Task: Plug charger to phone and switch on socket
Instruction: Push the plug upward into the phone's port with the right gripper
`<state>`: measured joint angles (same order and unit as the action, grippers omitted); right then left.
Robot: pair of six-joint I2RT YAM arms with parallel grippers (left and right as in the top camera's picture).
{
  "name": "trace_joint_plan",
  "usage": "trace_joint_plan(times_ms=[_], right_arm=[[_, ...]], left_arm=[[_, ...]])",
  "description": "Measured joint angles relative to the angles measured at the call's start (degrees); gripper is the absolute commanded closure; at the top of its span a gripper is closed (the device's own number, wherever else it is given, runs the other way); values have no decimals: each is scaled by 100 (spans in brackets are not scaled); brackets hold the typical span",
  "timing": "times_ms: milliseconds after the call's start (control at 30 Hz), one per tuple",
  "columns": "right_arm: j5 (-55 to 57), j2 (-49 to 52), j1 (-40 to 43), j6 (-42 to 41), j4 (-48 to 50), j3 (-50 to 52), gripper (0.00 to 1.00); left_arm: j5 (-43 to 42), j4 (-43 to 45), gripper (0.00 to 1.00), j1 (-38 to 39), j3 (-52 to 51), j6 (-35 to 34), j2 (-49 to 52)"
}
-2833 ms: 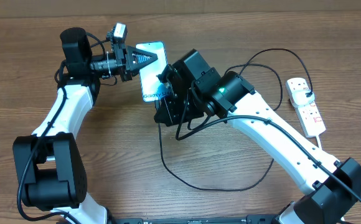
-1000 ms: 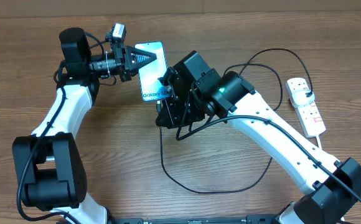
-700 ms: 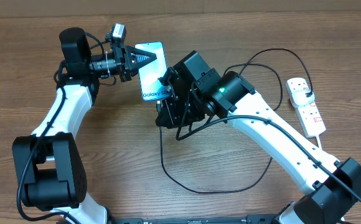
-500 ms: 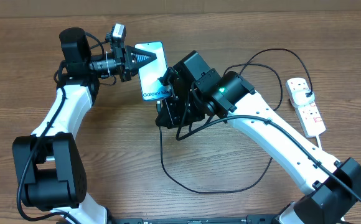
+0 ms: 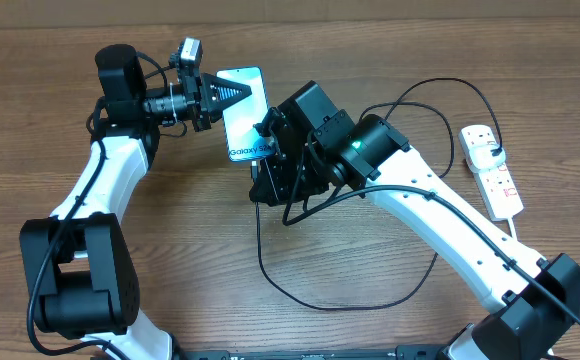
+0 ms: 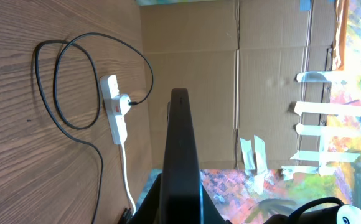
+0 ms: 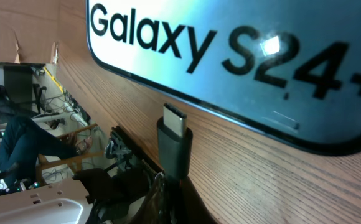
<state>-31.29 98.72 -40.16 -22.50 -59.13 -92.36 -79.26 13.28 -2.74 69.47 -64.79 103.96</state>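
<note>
So, starting at the left: the left gripper (image 5: 250, 92) has its fingers closed on the upper left part of the phone (image 5: 242, 130). The phone is held up above the wooden table (image 5: 190, 220), screen up and lit, with "Galaxy S24+" readable. Right next to it, at the phone's lower edge, the right gripper (image 7: 168, 185) is pinching the plug tip (image 7: 173, 146) of the charger (image 5: 259, 240). From the wrist view the metal end points straight at the phone's dark edge and is just beside it, not inside. The black cable runs down from there, loops wide across the table and heads over to the far right. That's where the socket (image 5: 497, 175) lies, with the white adapter (image 5: 482, 140) sitting in its top outlet.
</note>
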Motion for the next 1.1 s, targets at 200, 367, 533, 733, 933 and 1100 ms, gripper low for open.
trace_joint_plan(times_ms=[200, 367, 533, 733, 933, 1100], right_arm=[[0, 0, 0, 2, 7, 0, 96], [-2, 0, 0, -2, 96, 0, 96], [-2, 0, 0, 2, 131, 0, 96], [-2, 0, 0, -87, -107, -2, 96], [0, 0, 0, -212, -195, -2, 96], [4, 0, 0, -240, -87, -2, 96]], left_arm=[[-2, 0, 96, 0, 0, 0, 0], [-4, 0, 96, 0, 0, 2, 0], [-28, 0, 96, 0, 0, 52, 0], [-68, 0, 96, 0, 0, 271, 0], [-66, 0, 96, 0, 0, 466, 0], [-66, 0, 96, 0, 0, 501, 0]])
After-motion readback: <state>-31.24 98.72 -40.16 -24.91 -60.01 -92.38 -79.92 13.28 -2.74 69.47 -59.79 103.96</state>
